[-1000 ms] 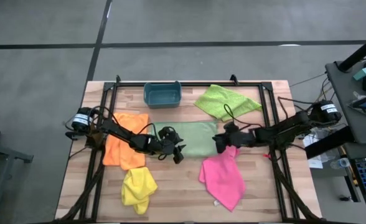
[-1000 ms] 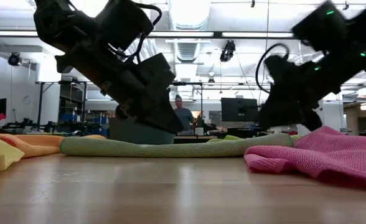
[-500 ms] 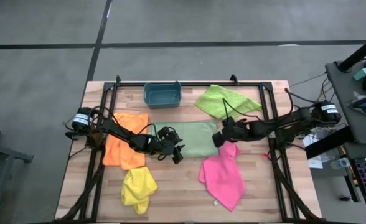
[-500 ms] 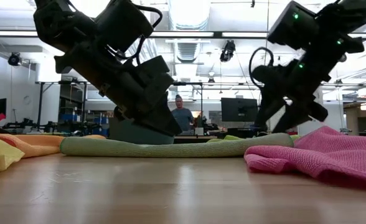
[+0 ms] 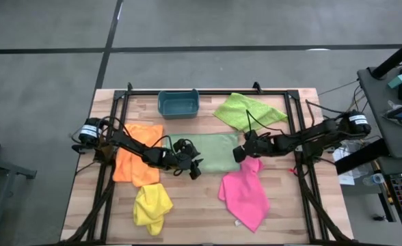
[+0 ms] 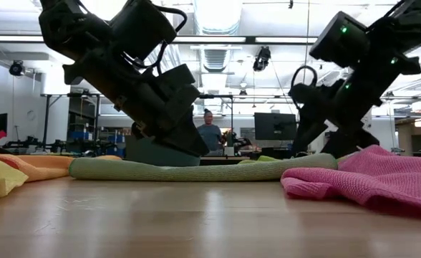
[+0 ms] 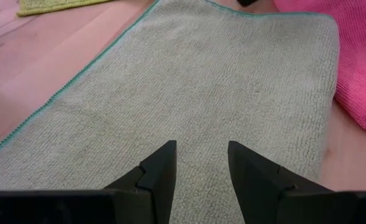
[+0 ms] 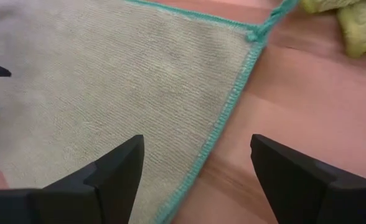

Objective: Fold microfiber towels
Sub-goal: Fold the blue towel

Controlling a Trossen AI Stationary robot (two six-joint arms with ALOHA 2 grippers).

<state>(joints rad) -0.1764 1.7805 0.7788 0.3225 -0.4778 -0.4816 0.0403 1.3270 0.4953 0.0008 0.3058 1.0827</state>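
Mint towel point(image 5: 212, 152) mid-worktop, folded to a flat rectangle, teal hem showing. Right hand point(image 5: 240, 152) at its right edge, jaws now spread wide, gripping nothing; a second ago they were narrower and sat just nearer, so the edge looks about to be grasped. Left hand point(image 5: 192, 166) unmoved over the towel's middle, toward the near edge, fingers point(image 7: 161, 171) part open over the cloth, pinching nothing visible.

Pink towel point(image 5: 245, 195) near right, lime towel point(image 5: 249, 111) far right, orange towel point(image 5: 137, 160) left, yellow towel point(image 5: 152, 206) near left, all loose. Bin point(image 5: 178, 103) far centre.

Judgement: one fold finished; second fold or next towel follows.
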